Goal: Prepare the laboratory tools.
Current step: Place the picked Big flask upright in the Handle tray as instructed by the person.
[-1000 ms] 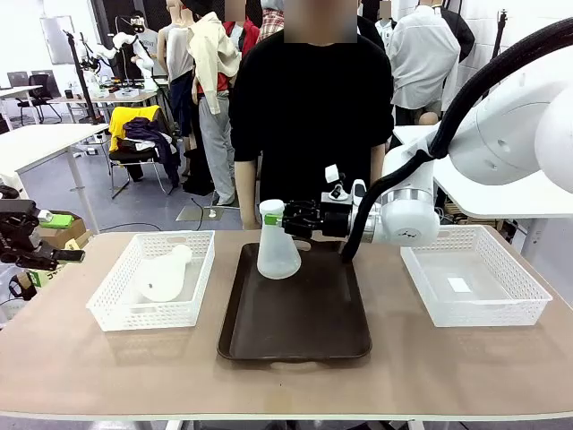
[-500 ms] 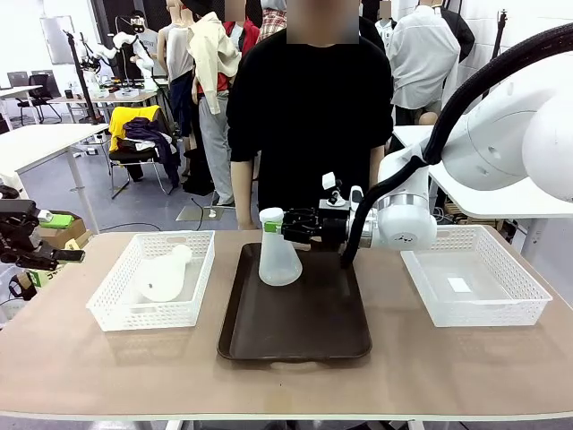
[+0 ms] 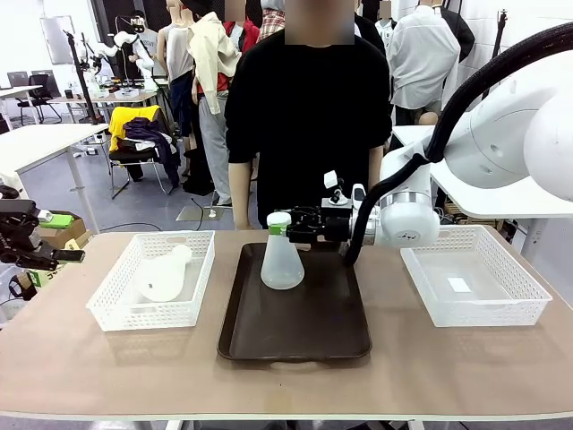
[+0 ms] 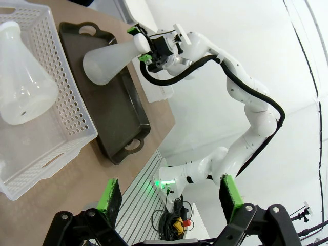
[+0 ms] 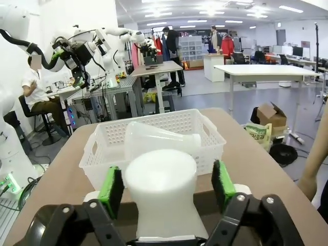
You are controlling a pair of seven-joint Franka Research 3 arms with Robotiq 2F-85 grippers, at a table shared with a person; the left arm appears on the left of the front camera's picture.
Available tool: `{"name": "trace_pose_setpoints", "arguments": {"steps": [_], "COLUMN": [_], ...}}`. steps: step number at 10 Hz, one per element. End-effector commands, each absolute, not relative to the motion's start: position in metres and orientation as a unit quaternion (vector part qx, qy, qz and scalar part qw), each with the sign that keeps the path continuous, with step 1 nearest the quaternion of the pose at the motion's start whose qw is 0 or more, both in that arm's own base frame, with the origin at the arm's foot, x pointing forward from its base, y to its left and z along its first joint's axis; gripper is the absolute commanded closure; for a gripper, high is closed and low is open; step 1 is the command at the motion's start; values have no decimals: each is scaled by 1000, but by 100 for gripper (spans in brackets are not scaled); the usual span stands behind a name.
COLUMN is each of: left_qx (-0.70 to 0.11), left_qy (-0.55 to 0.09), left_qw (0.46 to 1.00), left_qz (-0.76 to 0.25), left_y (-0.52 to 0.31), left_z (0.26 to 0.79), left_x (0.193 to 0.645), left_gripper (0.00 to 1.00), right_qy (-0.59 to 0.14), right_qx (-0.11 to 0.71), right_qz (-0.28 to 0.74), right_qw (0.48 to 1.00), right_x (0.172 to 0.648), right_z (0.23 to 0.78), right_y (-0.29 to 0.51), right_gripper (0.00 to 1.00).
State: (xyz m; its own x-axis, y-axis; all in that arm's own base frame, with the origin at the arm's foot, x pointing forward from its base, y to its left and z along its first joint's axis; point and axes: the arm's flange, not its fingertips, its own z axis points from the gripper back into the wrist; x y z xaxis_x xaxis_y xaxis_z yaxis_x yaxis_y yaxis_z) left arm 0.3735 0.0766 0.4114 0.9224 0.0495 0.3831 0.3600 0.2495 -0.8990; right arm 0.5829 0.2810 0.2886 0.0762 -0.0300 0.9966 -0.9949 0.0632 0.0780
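- Since a second ago, the right gripper has carried its flask slightly down and toward the robot's right. The base now sits lower and seems to meet the far part of the tray.
- The left gripper hangs nearest the robot, off the table edge. Its fingers are spread wide with nothing between them, probably parked until its turn comes.
- Ahead of those fingers stands the left basket. The second flask lies on its side inside it, untouched.
- The right fingers reach in level from the side, opening around the narrow neck of the upright flask just under its mouth. Gripping there kept the wide base free to land flat.
- The flask body hangs directly below these fingers, over the dark tray. Whether the base bears its full weight yet, I cannot tell.
- Behind the right fingers, toward the arm's own side, the right basket holds no flask.
- Beyond the fingers, at the far side of the table, the person stands close. No hand of theirs reaches toward either flask.
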Motion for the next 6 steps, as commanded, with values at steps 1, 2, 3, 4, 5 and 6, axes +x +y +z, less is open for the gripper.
{"name": "trace_pose_setpoints", "arguments": {"steps": [1, 2, 3, 4, 5, 6], "left_qx": [-610, -610, -610, -610, -610, -610], "left_qy": [-176, -176, -176, -176, -176, -176], "left_qw": [766, 766, 766, 766, 766, 766], "left_qz": [-100, -100, -100, -100, -100, -100], "left_y": [77, 77, 77, 77, 77, 77], "left_z": [413, 413, 413, 413, 413, 413], "left_x": [374, 374, 374, 374, 374, 374], "left_gripper": [0, 0, 0, 0, 0, 0], "right_qy": [-479, -471, -453, -443, -448, -452], "right_qx": [504, 501, 481, 465, 456, 448], "right_qz": [465, 466, 473, 482, 486, 495], "right_qw": [548, 556, 583, 596, 596, 592], "right_x": [580, 579, 577, 577, 575, 571], "right_z": [293, 295, 300, 307, 315, 325], "right_y": [278, 274, 266, 260, 256, 255], "right_gripper": [0, 0, 0, 0, 0, 0]}}
